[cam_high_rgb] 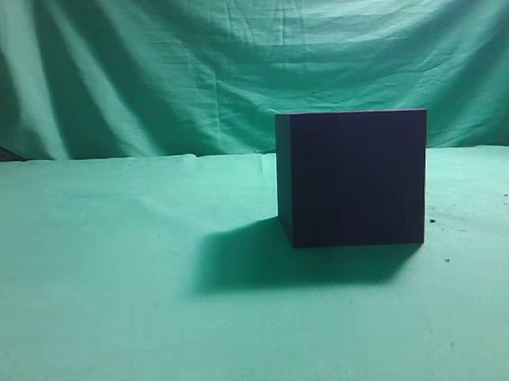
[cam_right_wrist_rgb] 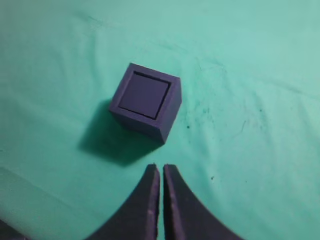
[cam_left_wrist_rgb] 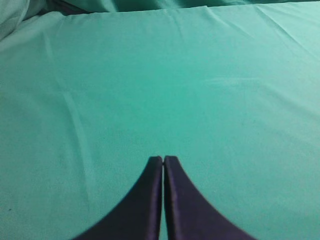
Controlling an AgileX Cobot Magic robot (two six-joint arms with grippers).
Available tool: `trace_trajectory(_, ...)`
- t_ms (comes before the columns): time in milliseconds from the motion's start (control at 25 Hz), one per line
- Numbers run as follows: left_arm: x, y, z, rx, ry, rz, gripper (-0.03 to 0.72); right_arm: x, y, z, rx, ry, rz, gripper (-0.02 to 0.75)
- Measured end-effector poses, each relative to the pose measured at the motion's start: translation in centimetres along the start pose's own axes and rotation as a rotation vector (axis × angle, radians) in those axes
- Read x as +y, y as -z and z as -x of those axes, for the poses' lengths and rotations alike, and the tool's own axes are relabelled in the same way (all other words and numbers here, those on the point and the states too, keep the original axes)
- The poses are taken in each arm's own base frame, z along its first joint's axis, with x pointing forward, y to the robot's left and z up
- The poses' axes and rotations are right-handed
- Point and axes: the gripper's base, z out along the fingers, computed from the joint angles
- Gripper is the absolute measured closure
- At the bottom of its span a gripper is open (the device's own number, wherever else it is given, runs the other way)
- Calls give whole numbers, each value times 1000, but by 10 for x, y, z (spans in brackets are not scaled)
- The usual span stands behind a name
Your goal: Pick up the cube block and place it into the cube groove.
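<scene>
The large dark navy-purple box (cam_high_rgb: 352,177) stands on the green cloth right of centre. From above in the right wrist view, the box (cam_right_wrist_rgb: 171,112) has a rim around a square inset (cam_right_wrist_rgb: 145,95). A flat purple face fills that inset. I cannot tell whether this face is the cube block's top or the groove's floor. No separate cube block shows in any view. My right gripper (cam_right_wrist_rgb: 161,167) is shut and empty, hovering high above the cloth just in front of the box. My left gripper (cam_left_wrist_rgb: 163,159) is shut and empty over bare cloth. Neither arm shows in the exterior view.
Green cloth (cam_high_rgb: 115,271) covers the table and hangs as a backdrop (cam_high_rgb: 192,67) behind. The box casts a shadow (cam_high_rgb: 265,261) to its left. Small dark specks (cam_right_wrist_rgb: 210,120) dot the cloth right of the box.
</scene>
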Motion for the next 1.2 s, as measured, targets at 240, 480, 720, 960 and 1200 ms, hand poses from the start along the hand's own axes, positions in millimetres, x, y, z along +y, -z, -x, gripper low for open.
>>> trace_trajectory(240, 0, 0, 0, 0, 0, 0, 688, -1, 24, -35, -186, 73, 134, 738)
trace_trajectory(480, 0, 0, 0, 0, 0, 0, 688, -3, 47, -49, -302, 175, 172, 738)
trace_trajectory(720, 0, 0, 0, 0, 0, 0, 688, -3, 48, -50, -323, 319, 153, 738)
trace_trajectory(960, 0, 0, 0, 0, 0, 0, 688, -12, 47, -61, -519, 277, 68, 738)
trace_trajectory(1200, 0, 0, 0, 0, 0, 0, 688, -29, 10, -103, -689, 124, -143, 738)
